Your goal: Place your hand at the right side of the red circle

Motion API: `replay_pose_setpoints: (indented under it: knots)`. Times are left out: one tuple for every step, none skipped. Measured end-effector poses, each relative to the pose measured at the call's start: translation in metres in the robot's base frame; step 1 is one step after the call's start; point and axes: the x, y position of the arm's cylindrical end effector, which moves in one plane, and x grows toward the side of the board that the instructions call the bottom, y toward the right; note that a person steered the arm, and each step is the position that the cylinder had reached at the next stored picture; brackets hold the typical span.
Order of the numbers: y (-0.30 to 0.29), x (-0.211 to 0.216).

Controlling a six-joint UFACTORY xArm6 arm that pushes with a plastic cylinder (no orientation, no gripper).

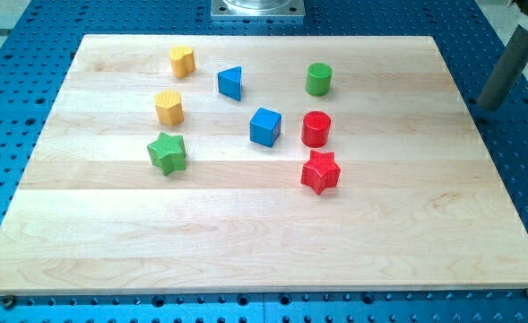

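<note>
The red circle (316,128), a round red block, stands on the wooden board (246,242) a little right of the middle. A red star (320,171) lies just below it and a blue cube (265,126) just to its left. My rod comes in at the view's upper right, and my tip (489,107) is off the board's right edge, over the blue base. It is far to the right of the red circle and touches no block.
A green cylinder (318,79) stands above the red circle. A blue triangle (230,82), a yellow heart (182,60), a yellow hexagon (168,107) and a green star (167,152) lie to the left. A metal mount (257,8) sits at the top edge.
</note>
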Motion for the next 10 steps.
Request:
replay_pose_setpoints:
  knots:
    - [0.000, 0.000]
    - [-0.014, 0.002]
    - [-0.034, 0.014]
    - [-0.065, 0.028]
    - [-0.067, 0.027]
    - [-0.069, 0.027]
    - [-0.076, 0.027]
    - [-0.090, 0.032]
    - [-0.155, 0.062]
    - [-0.220, 0.061]
